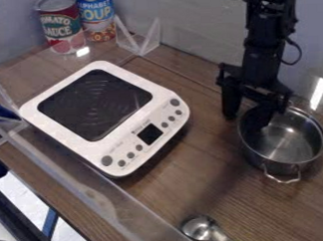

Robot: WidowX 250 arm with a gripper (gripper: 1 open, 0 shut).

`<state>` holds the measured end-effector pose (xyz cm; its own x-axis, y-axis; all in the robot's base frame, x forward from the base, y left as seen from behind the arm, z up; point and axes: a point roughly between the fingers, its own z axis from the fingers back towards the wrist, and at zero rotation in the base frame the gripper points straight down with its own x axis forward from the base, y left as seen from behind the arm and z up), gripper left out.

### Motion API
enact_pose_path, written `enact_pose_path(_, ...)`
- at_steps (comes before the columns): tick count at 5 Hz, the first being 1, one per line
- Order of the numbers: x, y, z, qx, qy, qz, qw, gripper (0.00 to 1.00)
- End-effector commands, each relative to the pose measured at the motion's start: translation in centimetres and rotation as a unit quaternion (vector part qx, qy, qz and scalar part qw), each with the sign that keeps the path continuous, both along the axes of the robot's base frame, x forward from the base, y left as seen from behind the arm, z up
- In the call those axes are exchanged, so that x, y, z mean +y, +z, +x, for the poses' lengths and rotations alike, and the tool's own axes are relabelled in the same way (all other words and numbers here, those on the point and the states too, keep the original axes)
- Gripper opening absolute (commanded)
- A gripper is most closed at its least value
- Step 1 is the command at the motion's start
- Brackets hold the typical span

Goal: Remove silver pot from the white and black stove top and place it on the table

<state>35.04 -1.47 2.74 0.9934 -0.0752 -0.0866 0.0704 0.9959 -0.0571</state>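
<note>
The silver pot stands on the brown wooden table, to the right of the white and black stove top, whose black cooking surface is bare. My black gripper points down at the pot's left rim. One finger is outside the pot's wall and the other reaches down over the pot's inside. The jaws stand apart, narrower than a moment ago, with the rim between them. I cannot see whether either finger presses on the rim.
Two food cans stand at the back left. A clear plastic sheet runs along the table's front edge. A small round metal object lies at the bottom edge.
</note>
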Motion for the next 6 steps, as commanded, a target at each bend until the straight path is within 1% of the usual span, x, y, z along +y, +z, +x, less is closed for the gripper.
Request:
enact_pose_path(1, 0.8, 3.7, 0.1, -0.04, -0.009, 0.001, 0.9992, 0.0)
enact_pose_path(2, 2.4, 5.8, -0.7, -0.026, -0.023, 0.016, 0.9993, 0.0)
enact_pose_path(3, 5.5, 8.4, -1.2, -0.025, -0.021, 0.034, 0.9989, 0.0)
enact_pose_path(4, 9.1, 10.6, -1.3, -0.028, -0.006, 0.047, 0.9985, 0.0)
enact_pose_path(5, 7.6, 10.8, -1.6, -0.033, -0.017, 0.039, 0.9986, 0.0)
enact_pose_path(6, 5.9, 10.6, -2.2, -0.036, -0.016, 0.031, 0.9987, 0.0)
